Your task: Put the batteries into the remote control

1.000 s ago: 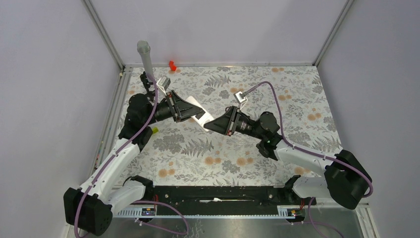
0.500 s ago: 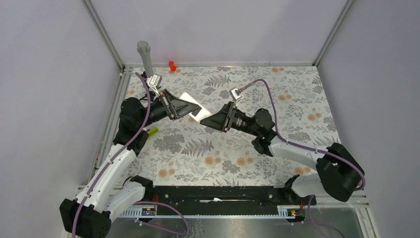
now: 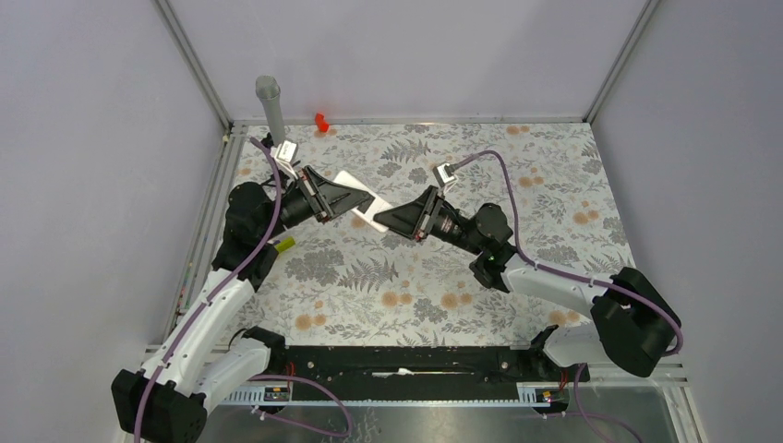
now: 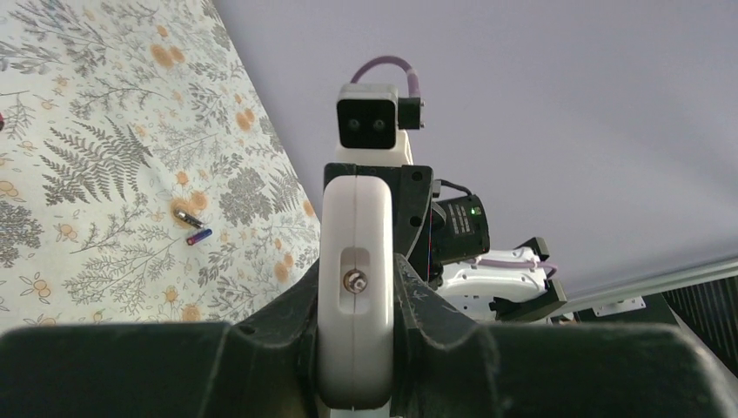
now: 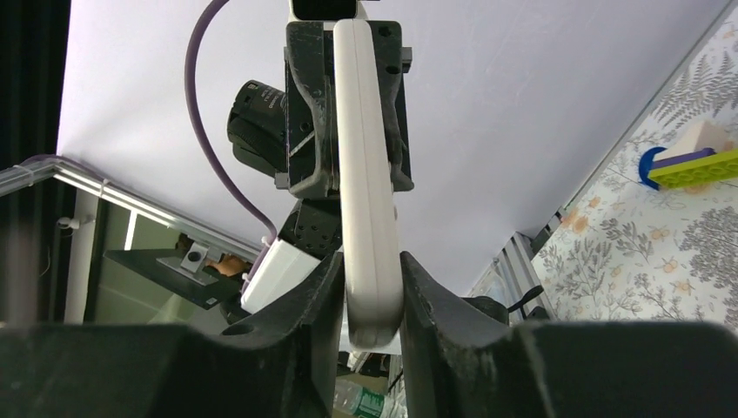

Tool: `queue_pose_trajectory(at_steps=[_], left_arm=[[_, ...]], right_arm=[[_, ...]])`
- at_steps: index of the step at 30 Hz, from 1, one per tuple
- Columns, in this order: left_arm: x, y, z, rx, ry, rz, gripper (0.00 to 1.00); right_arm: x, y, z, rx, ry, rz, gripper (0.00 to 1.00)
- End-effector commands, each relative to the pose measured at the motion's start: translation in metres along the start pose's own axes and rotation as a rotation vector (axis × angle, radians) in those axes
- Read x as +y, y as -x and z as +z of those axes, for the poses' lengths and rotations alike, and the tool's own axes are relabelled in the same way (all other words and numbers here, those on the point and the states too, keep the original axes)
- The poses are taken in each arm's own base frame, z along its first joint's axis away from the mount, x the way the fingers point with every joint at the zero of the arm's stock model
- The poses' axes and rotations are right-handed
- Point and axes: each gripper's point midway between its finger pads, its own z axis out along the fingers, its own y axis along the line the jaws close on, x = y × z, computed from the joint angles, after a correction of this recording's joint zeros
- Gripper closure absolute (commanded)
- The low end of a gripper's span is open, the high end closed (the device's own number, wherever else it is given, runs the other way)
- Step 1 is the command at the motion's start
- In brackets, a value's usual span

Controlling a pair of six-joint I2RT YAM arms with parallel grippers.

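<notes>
Left gripper (image 3: pixel 366 199) and right gripper (image 3: pixel 380 219) each clamp one end of white remote control (image 3: pixel 350 182), held off table (image 3: pixel 517 277), centre-far; left wrist: left fingers (image 4: pixel 291 320) pinch remote end-on; dark battery (image 4: pixel 186 217) and purple battery (image 4: pixel 199 236) lie side by side on table, well apart from remote; right wrist: right fingers (image 5: pixel 319 298) squeeze remote edge; yellow-green toy brick (image 5: pixel 692 165) on table at right.

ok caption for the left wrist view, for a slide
The white remote clamped by left fingers and right fingers; both batteries lie on the table
</notes>
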Motion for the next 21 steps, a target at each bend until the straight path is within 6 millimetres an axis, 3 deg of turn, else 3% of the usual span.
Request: queue_pose_trajectory(at_steps=[1, 10, 21], left_arm=[[-0.042, 0.026, -0.010, -0.153, -0.107, 0.064, 1.00], [-0.068, 0.038, -0.018, -0.220, -0.167, 0.068, 1.00], [-0.072, 0.035, -0.005, -0.117, -0.176, -0.039, 1.00]], right_arm=[[-0.022, 0.003, -0.014, -0.061, -0.072, -0.062, 0.67], [-0.020, -0.009, -0.021, 0.007, -0.025, -0.153, 0.89], [-0.020, -0.019, -0.034, 0.187, 0.054, -0.251, 0.94]])
